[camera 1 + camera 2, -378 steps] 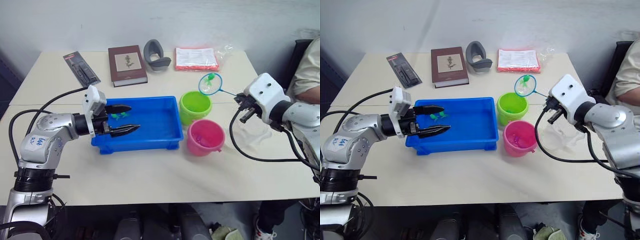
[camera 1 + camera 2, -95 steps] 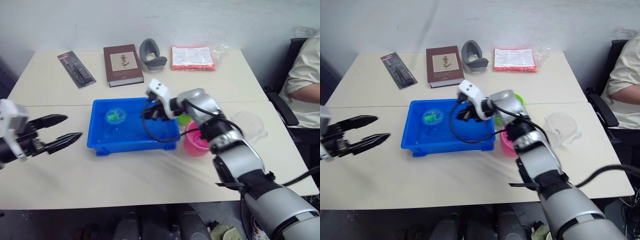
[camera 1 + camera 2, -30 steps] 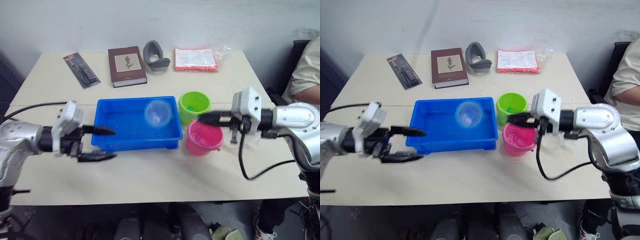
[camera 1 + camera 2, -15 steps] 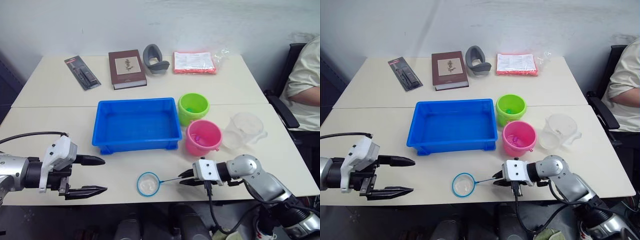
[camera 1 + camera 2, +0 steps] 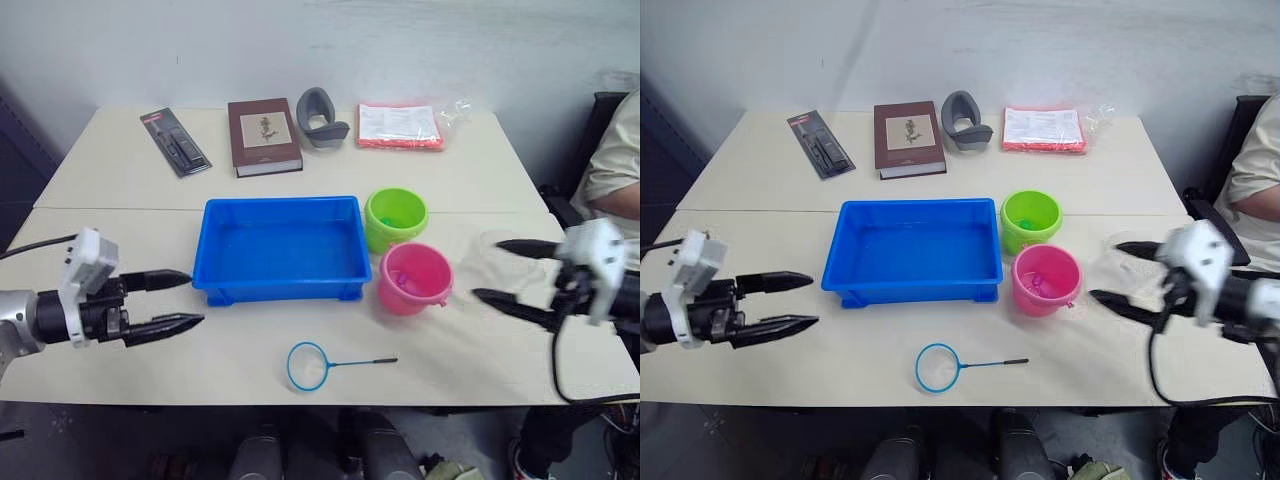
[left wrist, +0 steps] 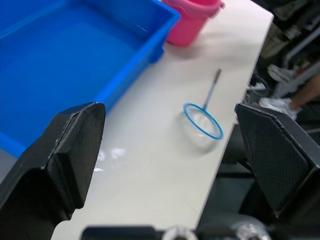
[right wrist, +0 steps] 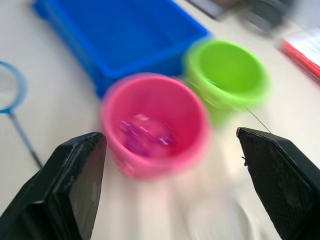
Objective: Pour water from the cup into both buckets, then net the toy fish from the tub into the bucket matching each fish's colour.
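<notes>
The table [image 5: 120, 180] bears the blue tub [image 5: 278, 248] at centre. Just right of the tub stand the green bucket [image 5: 395, 217], farther, and the pink bucket [image 5: 413, 277], nearer, almost touching each other; pink fish [image 7: 145, 137] lie in the pink one. The clear cup [image 5: 1118, 262] stands right of the pink bucket, below the right gripper's fingers without visible contact. The net [image 5: 330, 364] lies flat near the front edge, hoop to the left, free of both grippers. Left gripper [image 5: 180, 300]: wide, empty, left of the tub. Right gripper [image 5: 500, 272]: wide, empty. Along the far edge lie a book [image 5: 264, 135] and a red packet [image 5: 400, 125].
</notes>
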`<action>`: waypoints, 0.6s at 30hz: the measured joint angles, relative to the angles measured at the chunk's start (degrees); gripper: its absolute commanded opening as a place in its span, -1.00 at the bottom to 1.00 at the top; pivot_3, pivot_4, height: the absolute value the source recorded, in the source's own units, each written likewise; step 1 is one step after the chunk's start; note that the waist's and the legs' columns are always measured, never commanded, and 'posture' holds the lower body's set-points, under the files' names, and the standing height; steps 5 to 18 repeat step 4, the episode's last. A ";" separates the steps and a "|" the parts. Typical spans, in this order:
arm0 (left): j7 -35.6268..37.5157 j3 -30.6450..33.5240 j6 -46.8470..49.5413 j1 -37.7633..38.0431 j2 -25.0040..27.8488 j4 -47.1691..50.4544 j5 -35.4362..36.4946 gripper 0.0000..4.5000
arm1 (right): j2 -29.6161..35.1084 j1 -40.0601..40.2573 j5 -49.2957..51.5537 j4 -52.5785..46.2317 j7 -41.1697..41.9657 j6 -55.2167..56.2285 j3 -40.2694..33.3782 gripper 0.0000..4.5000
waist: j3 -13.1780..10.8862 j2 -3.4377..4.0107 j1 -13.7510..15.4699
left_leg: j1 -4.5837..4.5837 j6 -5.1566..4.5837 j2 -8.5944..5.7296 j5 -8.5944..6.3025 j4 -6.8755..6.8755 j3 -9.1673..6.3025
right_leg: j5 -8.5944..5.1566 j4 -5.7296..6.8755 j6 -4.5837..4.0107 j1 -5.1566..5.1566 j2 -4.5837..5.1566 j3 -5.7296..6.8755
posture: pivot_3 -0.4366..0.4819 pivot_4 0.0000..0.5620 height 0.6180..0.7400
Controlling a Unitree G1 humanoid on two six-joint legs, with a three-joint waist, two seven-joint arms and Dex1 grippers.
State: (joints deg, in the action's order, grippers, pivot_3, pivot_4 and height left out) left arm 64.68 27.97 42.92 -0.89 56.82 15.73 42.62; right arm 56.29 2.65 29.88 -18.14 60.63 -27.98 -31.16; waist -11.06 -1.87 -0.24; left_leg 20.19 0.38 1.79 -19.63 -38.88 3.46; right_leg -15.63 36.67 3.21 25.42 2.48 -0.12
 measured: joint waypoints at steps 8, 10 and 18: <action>-0.16 -1.15 -0.97 -0.75 -0.29 -1.33 -0.24 1.00 | -1.16 6.18 0.08 0.60 -0.66 -3.03 -7.58 0.97 | 0.00 0.00 -0.25 | -0.04 -0.01 0.01 0.00 0.02 0.11 | 0.02 0.01 0.04 0.00 -0.04 -0.10 | -0.05 -0.47 1.00; -0.16 -1.15 -0.97 -0.75 -0.29 -1.33 -0.24 1.00 | -1.16 6.18 0.08 0.60 -0.66 -3.03 -7.58 0.97 | 0.00 0.00 -0.25 | -0.04 -0.01 0.01 0.00 0.02 0.11 | 0.02 0.01 0.04 0.00 -0.04 -0.10 | -0.05 -0.47 1.00; -0.16 -1.15 -0.97 -0.75 -0.29 -1.33 -0.24 1.00 | -1.16 6.18 0.08 0.60 -0.66 -3.03 -7.58 0.97 | 0.00 0.00 -0.25 | -0.04 -0.01 0.01 0.00 0.02 0.11 | 0.02 0.01 0.04 0.00 -0.04 -0.10 | -0.05 -0.47 1.00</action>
